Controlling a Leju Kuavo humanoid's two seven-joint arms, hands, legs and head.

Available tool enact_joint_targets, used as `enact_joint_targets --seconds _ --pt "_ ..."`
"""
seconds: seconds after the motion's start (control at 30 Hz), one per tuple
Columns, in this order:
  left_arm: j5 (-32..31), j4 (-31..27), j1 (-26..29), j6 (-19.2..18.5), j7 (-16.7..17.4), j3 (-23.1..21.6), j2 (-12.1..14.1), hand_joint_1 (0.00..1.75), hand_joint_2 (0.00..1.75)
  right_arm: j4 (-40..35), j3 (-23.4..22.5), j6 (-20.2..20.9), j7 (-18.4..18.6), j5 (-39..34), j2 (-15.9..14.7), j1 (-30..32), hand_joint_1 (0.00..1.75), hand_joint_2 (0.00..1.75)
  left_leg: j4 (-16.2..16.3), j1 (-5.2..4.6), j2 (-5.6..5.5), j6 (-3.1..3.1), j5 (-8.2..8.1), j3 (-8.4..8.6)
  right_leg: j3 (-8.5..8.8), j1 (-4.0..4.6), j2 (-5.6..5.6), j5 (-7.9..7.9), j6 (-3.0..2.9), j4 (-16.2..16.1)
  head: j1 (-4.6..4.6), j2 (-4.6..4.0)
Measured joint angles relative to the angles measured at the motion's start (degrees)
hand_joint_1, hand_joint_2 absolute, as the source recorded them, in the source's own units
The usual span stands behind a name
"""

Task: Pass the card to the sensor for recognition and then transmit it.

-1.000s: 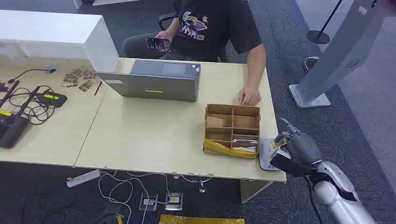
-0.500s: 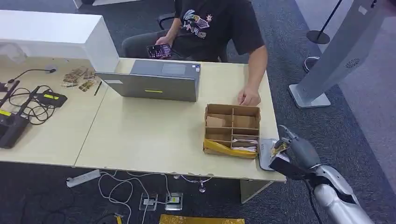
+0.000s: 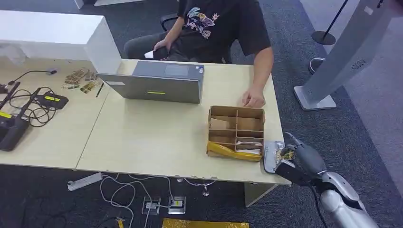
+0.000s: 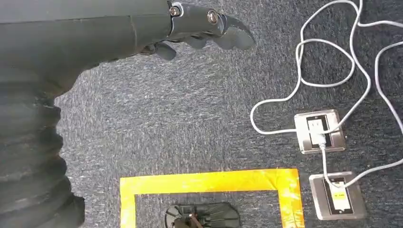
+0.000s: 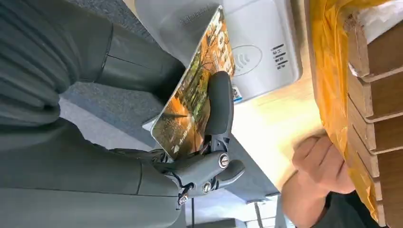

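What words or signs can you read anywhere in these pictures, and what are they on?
Contactless wave sign, no words: on the grey card reader.
Small print beside that sign: too small to read.
Big letters on the orange card held by the right hand: cut off, unreadable.
Print on the person's black shirt: blurred.
Labels on the laptop: too small.

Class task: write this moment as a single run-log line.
stage: card at sensor | right hand: holds card over grey reader | left hand: hanging, holds nothing | person's hand: on table
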Motion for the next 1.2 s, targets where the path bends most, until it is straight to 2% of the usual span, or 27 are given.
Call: enact_joint_targets --seconds 0.87,1.03,1.2 --pt "0.02 0.22 -0.14 0.11 0.35 0.07 -0.26 0.0 1.75 1.29 0.31 0.15 -0.22 0.13 0.15 -1.38 1.75 1.75 0.0 -0.01 0.0 0.0 0.0 0.01 0.03 -0.01 0.0 0.0 0.0 0.01 0.0 0.0" --pt "0.0 0.35 -0.22 0.13 0.26 0.09 -0.28 0.0 1.75 1.73 -0.2 0.33 -0.94 0.13 -0.07 -4.94 1.75 1.75 0.0 -0.02 0.03 0.0 0.0 0.02 0.02 -0.02 0.01 0.01 0.0 0.01 -0.02 0.0" --pt "-0.83 0.35 -0.25 0.5 -0.9 0.07 -0.31 0.0 1.75 1.73 -1.98 0.52 -1.59 1.07 -0.98 -11.58 1.75 1.75 0.01 -0.06 0.04 0.01 0.01 -0.01 0.01 -0.05 0.02 0.02 0.01 0.03 0.0 0.0"
